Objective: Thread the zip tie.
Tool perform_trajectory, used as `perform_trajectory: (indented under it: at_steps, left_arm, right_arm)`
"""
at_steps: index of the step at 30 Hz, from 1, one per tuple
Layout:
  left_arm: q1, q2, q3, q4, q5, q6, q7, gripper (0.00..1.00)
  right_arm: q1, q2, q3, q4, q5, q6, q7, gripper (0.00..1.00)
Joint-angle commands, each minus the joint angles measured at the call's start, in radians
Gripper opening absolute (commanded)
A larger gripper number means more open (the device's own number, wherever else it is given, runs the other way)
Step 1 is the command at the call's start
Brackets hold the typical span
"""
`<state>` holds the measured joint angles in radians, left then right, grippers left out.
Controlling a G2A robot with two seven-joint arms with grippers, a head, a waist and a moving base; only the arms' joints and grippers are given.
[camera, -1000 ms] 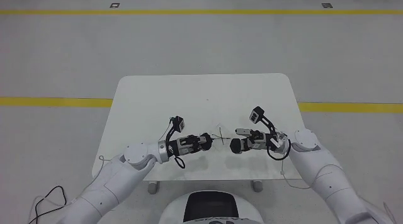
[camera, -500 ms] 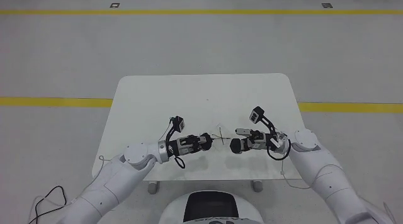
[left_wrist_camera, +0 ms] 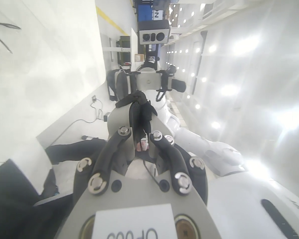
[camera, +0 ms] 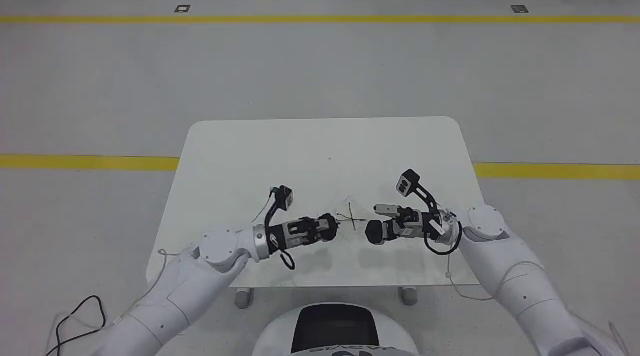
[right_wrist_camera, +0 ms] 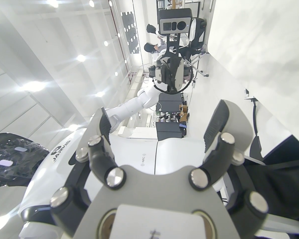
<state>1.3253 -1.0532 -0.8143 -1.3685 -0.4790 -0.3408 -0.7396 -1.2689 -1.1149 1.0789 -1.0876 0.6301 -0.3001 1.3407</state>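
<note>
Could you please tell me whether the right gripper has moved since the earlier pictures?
No. In the top view the right gripper keeps the same spot over the white table, beside the zip tie.

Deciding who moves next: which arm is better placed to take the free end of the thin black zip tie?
Right. The right end effector is open and empty, close to the thin black plastic zip tie. The left end effector is shut, apparently on that tie, so it probably should just hold.
</note>
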Motion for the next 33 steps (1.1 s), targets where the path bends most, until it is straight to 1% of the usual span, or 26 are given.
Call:
perform_trajectory:
  at_steps: [1, 2, 3, 5, 7, 10, 13, 16, 17, 19, 20, 21, 24, 26, 29, 33]
  left_arm:
    - [0.028, 0.003, -0.013, -0.039, 0.066, 0.001, 0.023, 0.00]
    - [0.041, 0.006, -0.023, -0.053, 0.107, 0.001, 0.037, 0.00]
    - [0.061, 0.008, -0.038, -0.075, 0.159, 0.001, 0.063, 0.00]
    - [0.092, 0.012, -0.060, -0.097, 0.222, 0.001, 0.100, 0.00]
    - [0.122, 0.013, -0.083, -0.127, 0.255, 0.001, 0.117, 0.00]
    - [0.149, 0.012, -0.117, -0.145, 0.294, 0.001, 0.144, 0.00]
    - [0.159, 0.009, -0.143, -0.148, 0.300, 0.001, 0.145, 0.00]
    - [0.160, 0.003, -0.170, -0.130, 0.283, 0.001, 0.129, 0.00]
    - [0.159, 0.000, -0.179, -0.123, 0.281, 0.001, 0.118, 0.00]
    - [0.157, -0.005, -0.194, -0.112, 0.279, 0.001, 0.113, 0.00]
    - [0.157, -0.008, -0.203, -0.105, 0.266, 0.001, 0.106, 0.00]
    - [0.158, -0.011, -0.212, -0.098, 0.255, 0.001, 0.106, 0.00]
    - [0.161, -0.021, -0.242, -0.082, 0.214, 0.001, 0.077, 0.00]
    - [0.165, -0.028, -0.259, -0.074, 0.203, 0.001, 0.066, 0.00]
    - [0.175, -0.038, -0.286, -0.067, 0.200, 0.001, 0.052, 0.00]
    - [0.192, -0.051, -0.317, -0.066, 0.210, 0.001, 0.040, 0.00]
  right_arm:
    - [0.000, 0.000, 0.000, 0.000, 0.000, 0.000, 0.000, 1.00]
    - [0.000, 0.000, 0.000, 0.000, 0.000, 0.000, 0.000, 1.00]
    - [0.000, 0.000, 0.000, 0.000, 0.000, 0.000, 0.000, 1.00]
    - [0.000, 0.000, 0.000, 0.000, 0.000, 0.000, 0.000, 1.00]
    - [0.000, 0.000, 0.000, 0.000, 0.000, 0.000, 0.000, 1.00]
    - [0.000, 0.000, 0.000, 0.000, 0.000, 0.000, 0.000, 1.00]
    - [0.000, 0.000, 0.000, 0.000, 0.000, 0.000, 0.000, 1.00]
    - [0.000, 0.000, 0.000, 0.000, 0.000, 0.000, 0.000, 1.00]
    - [0.001, -0.001, -0.004, -0.015, -0.013, 0.001, -0.015, 1.00]
    - [0.028, 0.001, -0.012, -0.027, -0.060, -0.023, 0.020, 1.00]
    - [0.051, 0.000, -0.018, -0.013, -0.087, -0.039, 0.031, 1.00]
    - [0.073, -0.002, -0.026, -0.013, -0.110, -0.040, 0.049, 1.00]
    - [0.150, -0.007, -0.065, -0.005, -0.212, -0.040, 0.049, 1.00]
    - [0.195, -0.011, -0.092, -0.004, -0.279, -0.040, 0.049, 1.00]
    - [0.262, -0.019, -0.141, 0.002, -0.389, -0.040, 0.049, 1.00]
    - [0.334, -0.032, -0.214, -0.004, -0.544, -0.040, 0.049, 1.00]
